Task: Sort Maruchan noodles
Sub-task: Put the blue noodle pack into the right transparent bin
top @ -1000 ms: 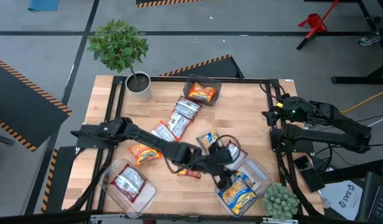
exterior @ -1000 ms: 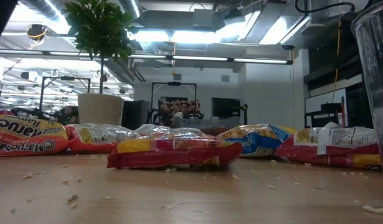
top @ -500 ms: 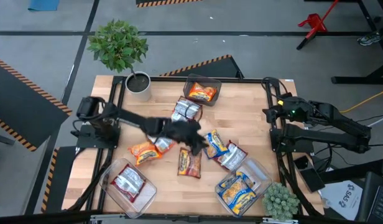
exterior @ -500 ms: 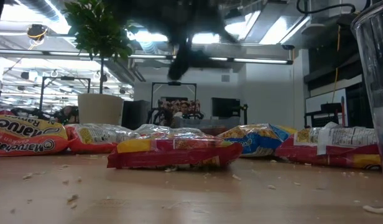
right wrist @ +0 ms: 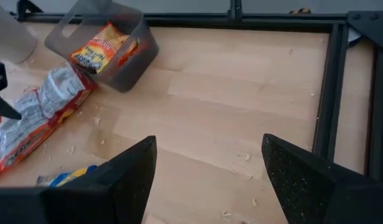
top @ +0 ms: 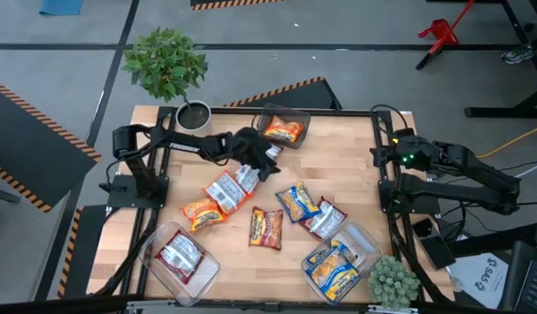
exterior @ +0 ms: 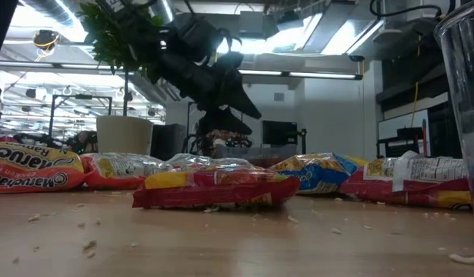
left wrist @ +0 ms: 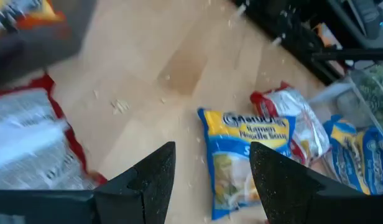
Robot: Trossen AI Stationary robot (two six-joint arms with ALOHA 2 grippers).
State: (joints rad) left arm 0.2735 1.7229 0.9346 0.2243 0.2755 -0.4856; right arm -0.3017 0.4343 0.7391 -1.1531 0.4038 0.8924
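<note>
**A:** Status on the left gripper (top: 267,160)?

**B:** Upper middle of the high view, above the silver-and-red packet (top: 230,187), just below the bin with an orange packet (top: 283,131). Fingers apart, nothing between them in its wrist view. Right gripper (top: 379,158) is parked at the right table edge, fingers wide apart, empty.

**A:** Where are the noodles?

**B:** Loose ones are clustered mid-table. Three bins: upper middle one (top: 296,116) has orange, lower left one (top: 146,259) holds a silver-and-red packet (top: 180,255), lower right one (top: 364,237) holds a blue-and-yellow one (top: 332,269).

**A:** Count?

**B:** Loose, as far as I can tell: two orange-red (top: 203,212) and (top: 266,228), one blue-and-yellow (top: 296,202), three silver-and-red counting (top: 323,219). The one under the gripper may hide another beneath it, can't tell. In the bins at least one each; stacks can't be counted from above.

**A:** Handling?

**B:** My read: light, crinkly film, slippery, brittle block inside. They lie flat, so there's little edge to grab from the top. I'd pinch across the short width near the middle, or take the puffed seam end. Squeezing hard likely cracks the noodles; crumbs are already all over the table (top: 338,157).

**A:** Risk?

**B:** Overlapping packets. A grab could drag a neighbour along.
</note>
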